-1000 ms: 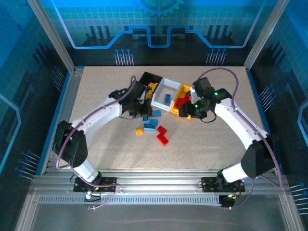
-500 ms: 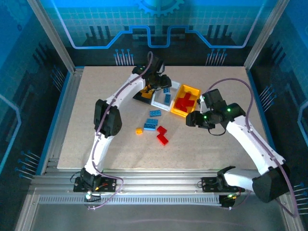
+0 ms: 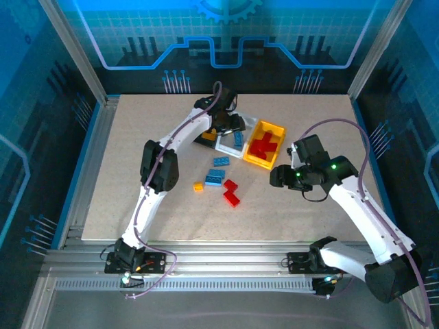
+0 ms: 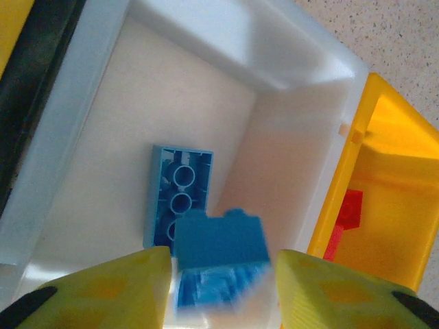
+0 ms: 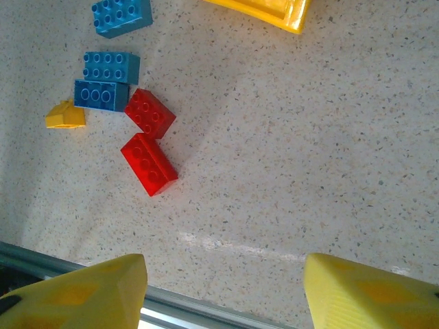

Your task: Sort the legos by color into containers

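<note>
Left gripper (image 4: 221, 264) is hovering over the white translucent plastic bin (image 4: 206, 41). Its jaws are standing slightly apart around a small blue plastic brick (image 4: 219, 238). The brick's lower edge is blurring, so I cannot tell whether it is gripped or dropping.

Risk: it is hanging partly above a second blue brick (image 4: 180, 192) lying studs-down on the bin floor. It is also close to the wall shared with the yellow plastic bin (image 4: 384, 157), which is holding a red brick (image 4: 350, 212). A tilted fall could be bouncing it across into the wrong colour.

Right gripper (image 5: 223, 267) is gaping wide and empty over the speckled tabletop (image 5: 309, 137). The loose red brick (image 5: 149, 113) is touching a blue one (image 5: 101, 94), so a careless pinch risks dragging both.
</note>
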You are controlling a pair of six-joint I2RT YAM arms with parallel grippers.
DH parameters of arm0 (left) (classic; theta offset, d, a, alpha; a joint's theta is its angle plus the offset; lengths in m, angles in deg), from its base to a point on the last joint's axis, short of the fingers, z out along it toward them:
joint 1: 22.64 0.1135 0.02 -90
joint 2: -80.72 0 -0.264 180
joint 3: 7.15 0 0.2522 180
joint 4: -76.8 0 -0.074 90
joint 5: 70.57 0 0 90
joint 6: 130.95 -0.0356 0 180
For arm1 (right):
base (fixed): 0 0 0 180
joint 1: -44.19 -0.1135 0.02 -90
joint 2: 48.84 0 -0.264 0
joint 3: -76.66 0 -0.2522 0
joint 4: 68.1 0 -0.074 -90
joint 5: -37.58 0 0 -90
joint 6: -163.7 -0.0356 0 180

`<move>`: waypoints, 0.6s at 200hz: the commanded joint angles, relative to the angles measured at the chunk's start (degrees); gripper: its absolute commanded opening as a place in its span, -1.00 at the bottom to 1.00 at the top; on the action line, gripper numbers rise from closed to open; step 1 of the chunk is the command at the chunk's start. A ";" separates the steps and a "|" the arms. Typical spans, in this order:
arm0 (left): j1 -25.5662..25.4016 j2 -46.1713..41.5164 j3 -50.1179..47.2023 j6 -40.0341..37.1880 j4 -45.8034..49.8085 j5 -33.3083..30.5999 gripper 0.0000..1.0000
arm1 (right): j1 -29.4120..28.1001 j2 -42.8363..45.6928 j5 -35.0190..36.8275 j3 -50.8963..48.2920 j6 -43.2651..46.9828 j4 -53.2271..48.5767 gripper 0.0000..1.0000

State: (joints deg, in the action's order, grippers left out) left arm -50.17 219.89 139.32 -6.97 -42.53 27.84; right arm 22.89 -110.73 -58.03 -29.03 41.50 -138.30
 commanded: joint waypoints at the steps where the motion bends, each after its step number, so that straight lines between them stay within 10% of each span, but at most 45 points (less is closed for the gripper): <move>1: 0.16 -3.44 -0.30 -1.40 1.08 -0.32 -0.06 | 0.16 -1.17 -0.44 -0.35 -0.80 0.30 0.29; 60: 0.27 -15.30 -9.75 -4.33 1.08 -2.14 0.02 | -11.00 -15.32 -0.01 3.96 4.16 0.73 0.36; 120: 3.49 -40.64 -39.80 -5.08 -3.22 -4.87 0.12 | -25.47 -37.08 5.96 17.35 11.12 -0.67 0.38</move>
State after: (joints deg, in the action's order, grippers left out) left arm -49.19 188.53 110.23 -11.15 -44.32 25.11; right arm 0.44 -141.75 -54.86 -16.26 48.62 -137.32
